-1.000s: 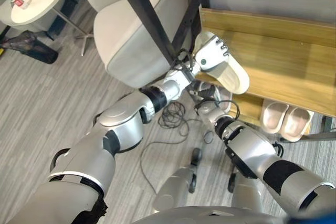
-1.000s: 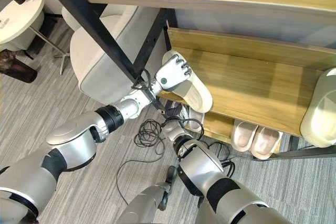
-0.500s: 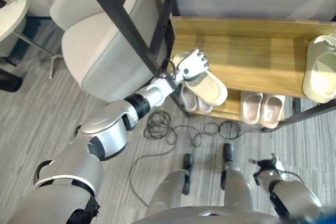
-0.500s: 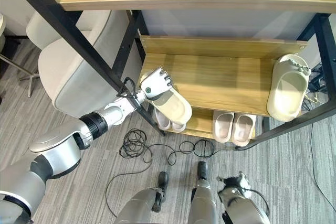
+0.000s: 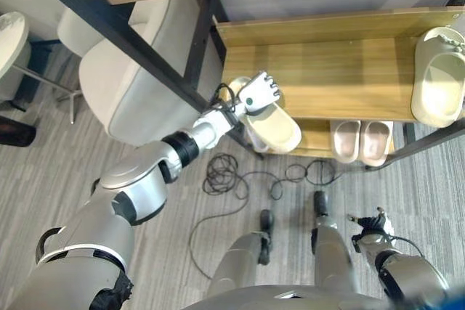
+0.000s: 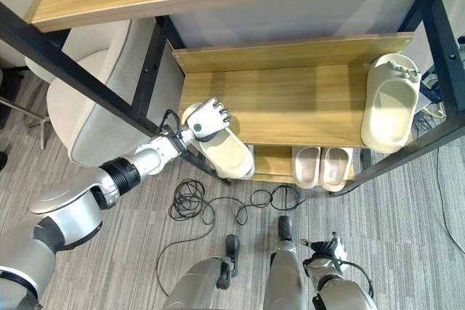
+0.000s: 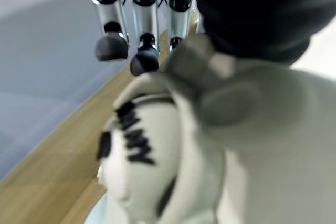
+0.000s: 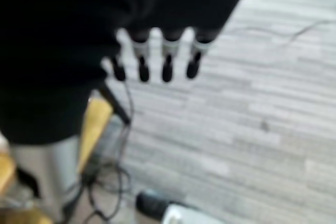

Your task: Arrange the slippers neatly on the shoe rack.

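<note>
Left hand [image 6: 208, 116] grasps one cream slipper [image 6: 227, 153] at the shoe rack's [image 6: 290, 110] middle-shelf front left edge.
Slipper overhangs the edge, under the curled fingers. A second cream slipper [image 6: 389, 107] lies at shelf right; two pairs [image 6: 320, 166] below. Right hand [image 8: 157, 56] low over floor, fingers relaxed, empty.

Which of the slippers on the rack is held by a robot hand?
The cream slipper at the middle shelf's left front edge: the left hand grips its toe end. The other cream slipper lies free at the right.
</note>
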